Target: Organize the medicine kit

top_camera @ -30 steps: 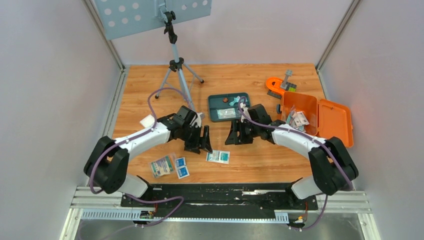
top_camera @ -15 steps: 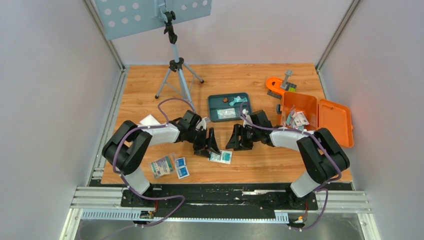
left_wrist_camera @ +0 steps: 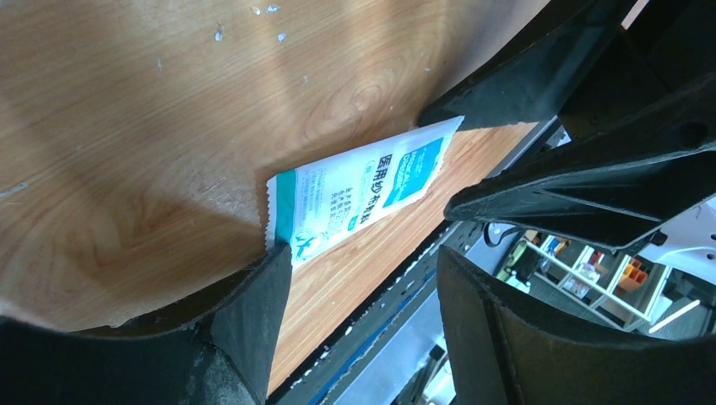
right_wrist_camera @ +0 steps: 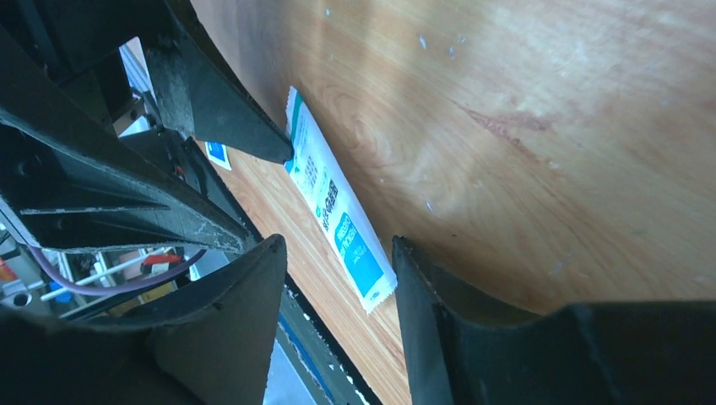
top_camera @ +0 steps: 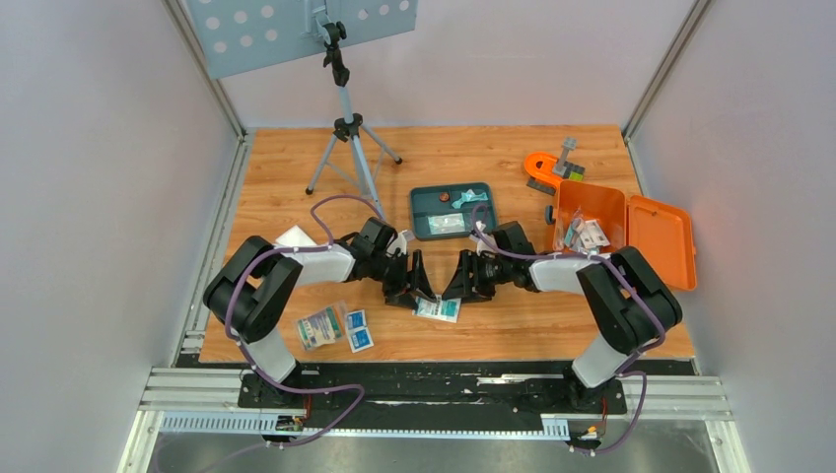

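Note:
The orange medicine kit point(top_camera: 631, 233) lies open at the right of the table, with small packets inside. A white and teal flat packet point(top_camera: 435, 309) lies on the wood near the front middle. My left gripper point(top_camera: 414, 285) and right gripper point(top_camera: 455, 285) face each other over it, both open. In the left wrist view one of the fingertips point(left_wrist_camera: 279, 257) of the left gripper point(left_wrist_camera: 363, 261) touches a corner of the packet point(left_wrist_camera: 363, 190). In the right wrist view the packet point(right_wrist_camera: 338, 215) lies with its near end between the spread jaws of the right gripper point(right_wrist_camera: 338, 249).
A dark teal divided tray point(top_camera: 452, 210) sits behind the grippers. A small orange curved piece point(top_camera: 542, 166) lies at the back right. A tripod point(top_camera: 347, 128) stands at the back left. More packets point(top_camera: 333, 327) lie front left, near a white item point(top_camera: 293, 237).
Both grippers have closed in on the packet, the left moving right and nearer, the right moving nearer. The right jaws have narrowed a little. The packet has slid slightly to the right.

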Motion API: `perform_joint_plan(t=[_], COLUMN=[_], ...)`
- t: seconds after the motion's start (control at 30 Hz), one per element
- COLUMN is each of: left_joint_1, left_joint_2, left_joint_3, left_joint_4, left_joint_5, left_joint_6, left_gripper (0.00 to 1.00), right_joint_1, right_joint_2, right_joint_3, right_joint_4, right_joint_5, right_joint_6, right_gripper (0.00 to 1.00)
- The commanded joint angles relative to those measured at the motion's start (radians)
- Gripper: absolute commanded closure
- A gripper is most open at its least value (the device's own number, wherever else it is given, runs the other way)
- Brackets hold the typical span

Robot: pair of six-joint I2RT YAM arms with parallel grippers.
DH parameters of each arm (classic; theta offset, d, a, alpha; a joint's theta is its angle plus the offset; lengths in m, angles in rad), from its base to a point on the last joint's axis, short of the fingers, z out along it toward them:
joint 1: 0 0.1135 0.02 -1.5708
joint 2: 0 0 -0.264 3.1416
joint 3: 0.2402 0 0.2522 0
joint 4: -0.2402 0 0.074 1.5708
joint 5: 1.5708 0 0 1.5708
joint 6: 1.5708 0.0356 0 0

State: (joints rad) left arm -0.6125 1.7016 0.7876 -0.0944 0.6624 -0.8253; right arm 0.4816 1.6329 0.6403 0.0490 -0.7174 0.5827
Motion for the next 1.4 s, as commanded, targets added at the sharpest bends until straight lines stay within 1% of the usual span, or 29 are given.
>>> perform_joint_plan(t=[0.0, 0.2, 0.37, 0.47, 0.5, 0.63, 0.67, 0.77, 0.87, 1.03, 1.1, 1.2, 1.27, 1.37], left_joint_1=[0.012, 0.032, 0.036, 0.038, 0.038, 0.039, 0.038, 0.038, 0.039, 0.04, 0.045, 0.053, 0.062, 0.075], left_joint_2=[0.021, 0.011, 0.009, 0.006, 0.006, 0.0, -0.009, -0.04, -0.108, -0.216, -0.246, -0.279, -0.304, -0.336], left_joint_3=[-0.009, 0.001, 0.011, 0.016, 0.019, 0.033, 0.041, 0.064, 0.106, 0.159, 0.172, 0.185, 0.19, 0.197], left_joint_4=[-0.001, -0.03, -0.053, -0.058, -0.061, -0.079, -0.086, -0.142, -0.237, -0.354, -0.39, -0.43, -0.448, -0.469], left_joint_5=[-0.041, -0.043, -0.044, -0.043, -0.042, -0.046, -0.048, -0.065, -0.094, -0.16, -0.181, -0.212, -0.228, -0.245], left_joint_6=[0.019, 0.047, 0.065, 0.069, 0.071, 0.081, 0.084, 0.113, 0.162, 0.228, 0.247, 0.264, 0.27, 0.277], left_gripper=[0.28, 0.28, 0.28, 0.28, 0.28, 0.28, 0.28, 0.27, 0.24, 0.22, 0.22, 0.22, 0.22, 0.22], right_joint_1=[-0.001, -0.001, -0.001, -0.001, -0.001, -0.001, -0.001, -0.001, -0.003, -0.056, -0.108, -0.223, -0.314, -0.434], right_joint_2=[0.026, 0.094, 0.174, 0.179, 0.176, 0.136, 0.117, 0.049, -0.034, -0.234, -0.328, -0.47, -0.558, -0.667], right_joint_3=[0.001, 0.067, 0.121, 0.121, 0.12, 0.113, 0.11, 0.107, 0.116, 0.143, 0.158, 0.186, 0.203, 0.217], right_joint_4=[0.049, 0.037, 0.029, 0.028, 0.026, 0.007, -0.001, -0.042, -0.138, -0.274, -0.324, -0.383, -0.402, -0.404], right_joint_5=[-0.095, -0.119, -0.139, -0.142, -0.142, -0.127, -0.116, -0.055, 0.032, 0.189, 0.242, 0.323, 0.367, 0.486], right_joint_6=[-0.026, -0.076, -0.094, -0.098, -0.099, -0.089, -0.085, -0.073, -0.071, -0.082, -0.083, -0.075, -0.064, -0.049], right_gripper=[0.5, 0.57, 0.67, 0.71, 0.74, 0.97, 1.0, 1.0, 1.0, 1.0, 1.0, 1.0, 1.0, 1.0])
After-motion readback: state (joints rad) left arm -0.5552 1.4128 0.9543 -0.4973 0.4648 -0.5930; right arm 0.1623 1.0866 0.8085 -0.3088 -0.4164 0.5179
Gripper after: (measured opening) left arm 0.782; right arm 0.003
